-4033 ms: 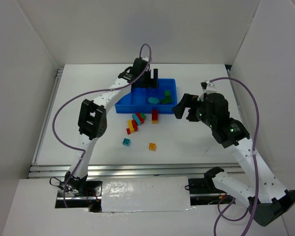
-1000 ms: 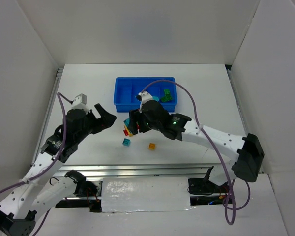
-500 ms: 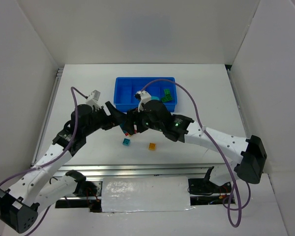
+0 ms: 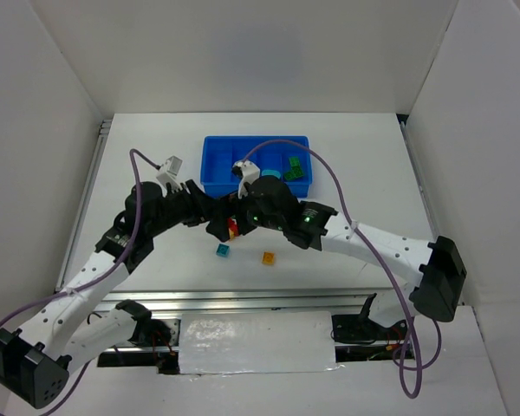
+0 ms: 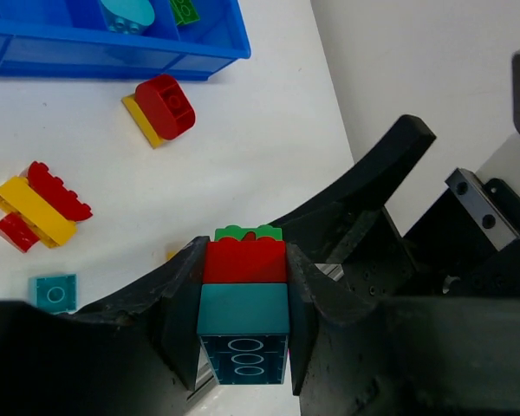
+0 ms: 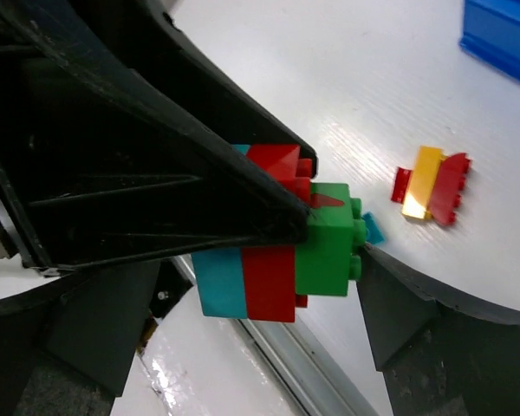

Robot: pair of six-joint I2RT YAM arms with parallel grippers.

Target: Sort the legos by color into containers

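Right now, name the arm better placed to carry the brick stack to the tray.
Left: the left gripper is shut on the teal-red-green stack; the right gripper stands open around it, gripping nothing.

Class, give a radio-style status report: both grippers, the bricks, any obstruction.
Left gripper shut on teal-red-green brick stack. Right gripper open around same stack. Loose bricks unsorted outside blue tray. Only obstruction: grippers crowding each other.

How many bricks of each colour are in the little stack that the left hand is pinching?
Teal brick: 1
Red brick: 1
Green brick: 1
Total: 3
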